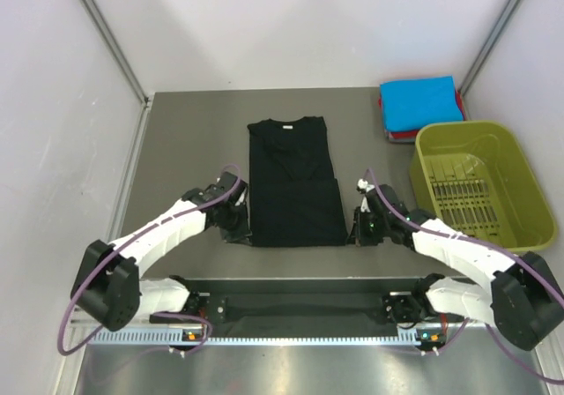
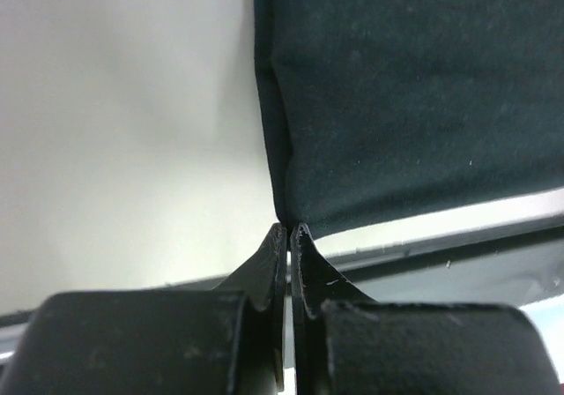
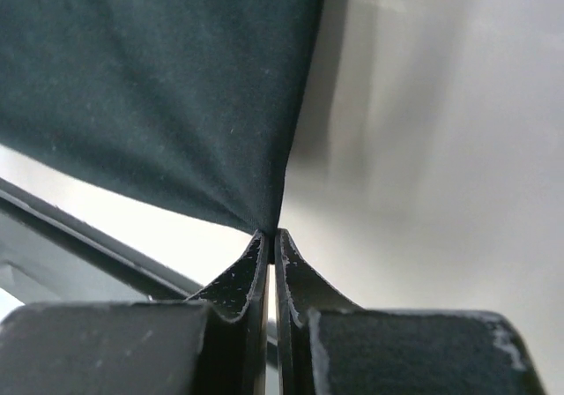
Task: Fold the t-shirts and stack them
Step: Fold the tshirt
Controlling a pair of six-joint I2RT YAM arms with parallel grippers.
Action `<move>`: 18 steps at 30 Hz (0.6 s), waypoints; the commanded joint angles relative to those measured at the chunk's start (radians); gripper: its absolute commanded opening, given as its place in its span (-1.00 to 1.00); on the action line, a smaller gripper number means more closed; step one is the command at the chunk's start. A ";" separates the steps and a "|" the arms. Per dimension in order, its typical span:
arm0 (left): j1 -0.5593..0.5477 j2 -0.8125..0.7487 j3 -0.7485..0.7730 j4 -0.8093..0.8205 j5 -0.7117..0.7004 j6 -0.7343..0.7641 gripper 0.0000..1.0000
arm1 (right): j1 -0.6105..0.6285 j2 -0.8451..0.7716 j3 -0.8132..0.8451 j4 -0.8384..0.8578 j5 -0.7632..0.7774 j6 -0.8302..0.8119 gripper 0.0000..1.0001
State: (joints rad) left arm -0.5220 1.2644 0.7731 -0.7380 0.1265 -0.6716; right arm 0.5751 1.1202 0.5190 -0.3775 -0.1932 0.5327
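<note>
Arm bases: both sit at the bottom of the overhead view, bolted along the near edge of the table (image 1: pixel 194 122), left one on the left.
Left gripper (image 1: pixel 236 221): low at the near left corner of the black shirt (image 1: pixel 293 183); in its wrist view the two fingers (image 2: pixel 275 263) are pressed together on that corner, the cloth pulled into a small peak at the tips.
Right gripper (image 1: pixel 359 227): low at the near right corner of the same shirt; its fingers (image 3: pixel 256 267) are closed on the cloth, which tapers down to a point between them.
Black shirt: lies flat in the middle of the table, collar toward the far side, sleeves tucked in so it forms a long narrow rectangle. A crosswise edge runs about halfway down it, and the near half looks slightly wider than the far half.
Blue shirt (image 1: pixel 419 102): folded, at the far right corner of the table, lying on top of a red shirt (image 1: pixel 405 135) of which only the edges show.
Basket (image 1: pixel 522 179): olive green, on the right side of the table, just nearer than the folded pile, slotted floor visible inside.
Spacing: the black shirt is well apart from the pile and the basket.
</note>
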 commanded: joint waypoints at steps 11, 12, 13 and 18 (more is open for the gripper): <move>-0.188 -0.273 0.040 -0.201 -0.177 -0.201 -1.00 | 0.031 -0.244 0.076 -0.279 0.141 0.092 -1.00; -0.190 -0.258 0.052 -0.192 -0.189 -0.197 -1.00 | 0.032 -0.237 0.090 -0.281 0.146 0.075 -1.00; -0.190 -0.249 0.073 -0.179 -0.198 -0.195 -1.00 | 0.031 -0.223 0.129 -0.282 0.150 0.061 -1.00; -0.139 -0.102 0.201 -0.179 -0.278 -0.125 -1.00 | 0.003 -0.074 0.274 -0.265 0.176 -0.046 -1.00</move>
State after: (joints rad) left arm -0.6987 1.0950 0.8890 -0.8822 -0.0509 -0.8425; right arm 0.5983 0.9848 0.6918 -0.6346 -0.0811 0.5701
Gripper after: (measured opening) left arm 0.021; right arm 0.011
